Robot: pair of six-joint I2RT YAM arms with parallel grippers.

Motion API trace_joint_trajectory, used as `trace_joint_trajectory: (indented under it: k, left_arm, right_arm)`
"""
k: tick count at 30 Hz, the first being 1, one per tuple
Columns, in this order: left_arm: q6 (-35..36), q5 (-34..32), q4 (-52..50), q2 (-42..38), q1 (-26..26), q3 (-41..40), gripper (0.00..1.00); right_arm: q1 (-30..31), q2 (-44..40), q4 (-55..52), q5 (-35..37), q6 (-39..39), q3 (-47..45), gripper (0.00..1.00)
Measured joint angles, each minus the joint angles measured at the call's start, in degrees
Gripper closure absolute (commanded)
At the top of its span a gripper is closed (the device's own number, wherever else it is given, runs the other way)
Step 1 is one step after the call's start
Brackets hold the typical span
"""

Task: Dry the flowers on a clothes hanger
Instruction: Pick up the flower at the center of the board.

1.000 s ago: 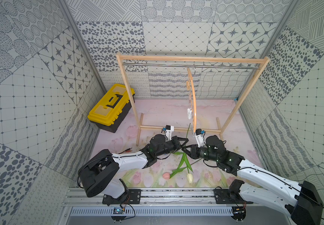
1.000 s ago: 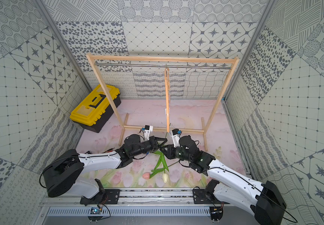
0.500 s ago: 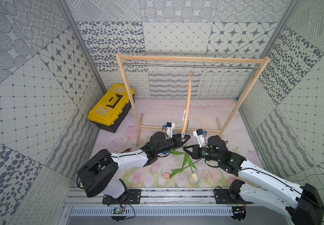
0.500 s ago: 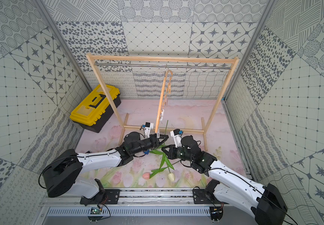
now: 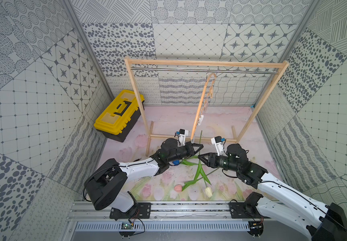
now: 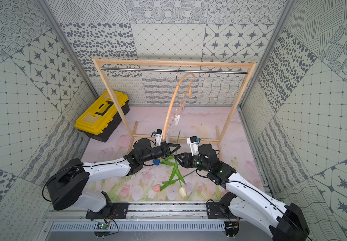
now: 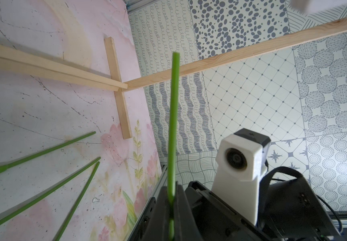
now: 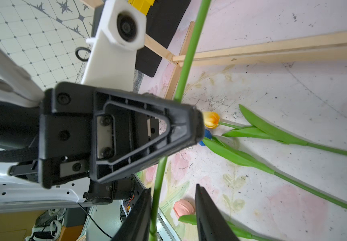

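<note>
Centre of frame in both top views, my left fingers [image 5: 196, 147] are clamped on one green tulip stem [image 7: 173, 104], which points upward. My right fingers [image 8: 206, 210] stand apart with that same stem between them. The other flowers [image 7: 49, 150] lie on the pink counter [image 5: 220, 116]. Upper centre, the clothes hanger [image 6: 169, 108] hangs from a metal rod [image 5: 168, 69].

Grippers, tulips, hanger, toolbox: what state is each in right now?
left gripper, shut on the cream-white tulip's stem.
right gripper, open, jaws astride that stem.
cream-white tulip, held stem-up, not clipped.
yellow tulip, lying on the mat.
blue tulip, lying on the mat.
pink tulip, lying on the mat.
clothes hanger, hooked on the rod, no flower clipped.
toolbox, lid shut.
</note>
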Motion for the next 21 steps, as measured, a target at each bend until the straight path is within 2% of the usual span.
trace_joint_trajectory:
  k: [5, 21]
  left_arm:
    - [-0.02, 0.17, 0.04, -0.04, 0.00, -0.63, 1.00]
    - [-0.22, -0.07, 1.68, -0.04, 0.00, -2.21, 1.00]
  right_arm:
    - [-1.49, 0.44, 1.05, -2.38, 0.81, 0.00, 0.69]
    - [-1.44, 4.11, 3.74, -8.02, 1.22, 0.00, 0.77]
